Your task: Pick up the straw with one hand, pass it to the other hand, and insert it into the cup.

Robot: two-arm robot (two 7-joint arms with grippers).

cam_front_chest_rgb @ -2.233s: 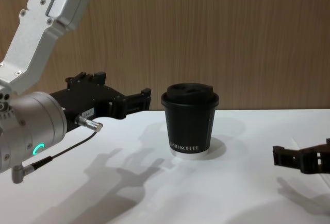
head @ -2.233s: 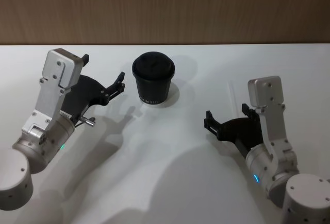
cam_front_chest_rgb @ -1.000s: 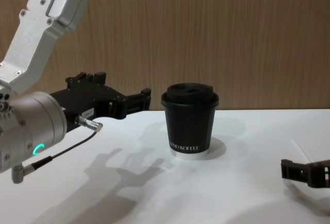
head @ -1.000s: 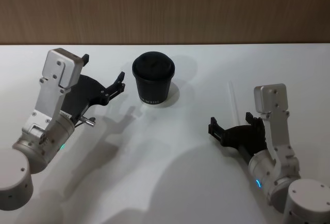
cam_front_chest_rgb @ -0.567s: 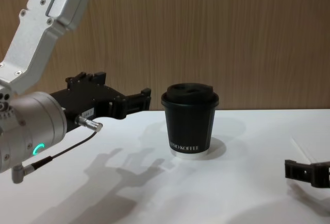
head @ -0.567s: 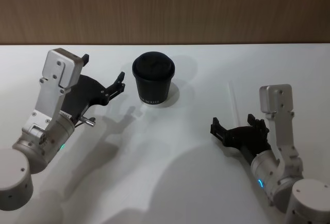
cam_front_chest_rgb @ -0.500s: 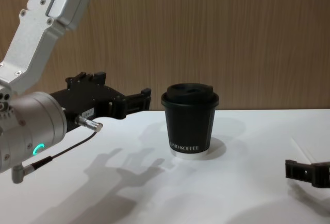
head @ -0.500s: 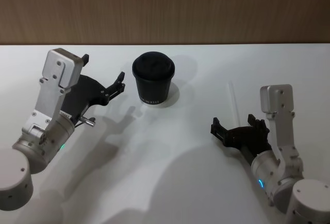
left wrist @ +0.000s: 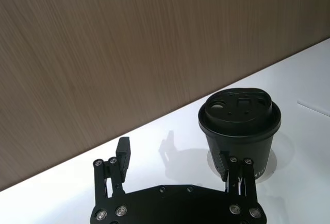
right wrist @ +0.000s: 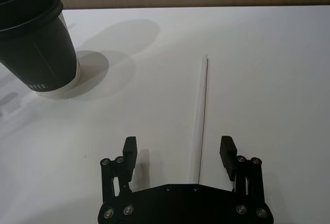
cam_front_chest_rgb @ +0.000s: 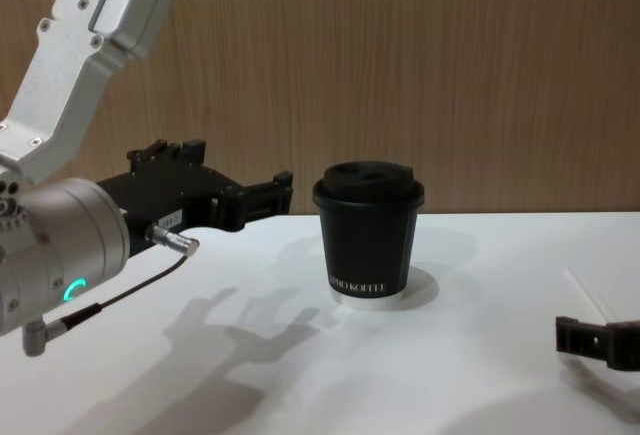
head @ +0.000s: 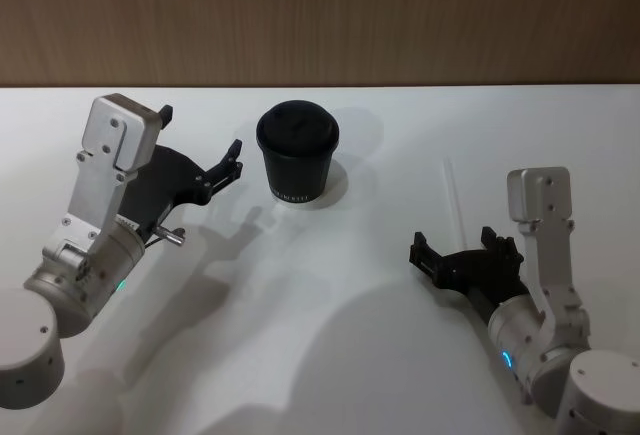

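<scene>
The white straw [head: 452,195] lies flat on the white desk [head: 330,355], right of centre in the head view, well apart from the black lidded cup [head: 298,152] at upper centre. The right tool [head: 455,245], spread wide and empty, straddles the straw's near end, which its body hides. The left tool [head: 200,133], also wide and empty, hangs at left beside the cup. The chest view's lower right edge cuts off the right tool.

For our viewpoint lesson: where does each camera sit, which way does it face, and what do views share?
Head: high, looking down; left hand, right hand, cup, straw.
Chest: low, looking across; both hands, cup side-on.
Left wrist: behind open left hand, facing cup.
Right wrist: above open right hand, facing straw.
Shared: the cup, everywhere.
</scene>
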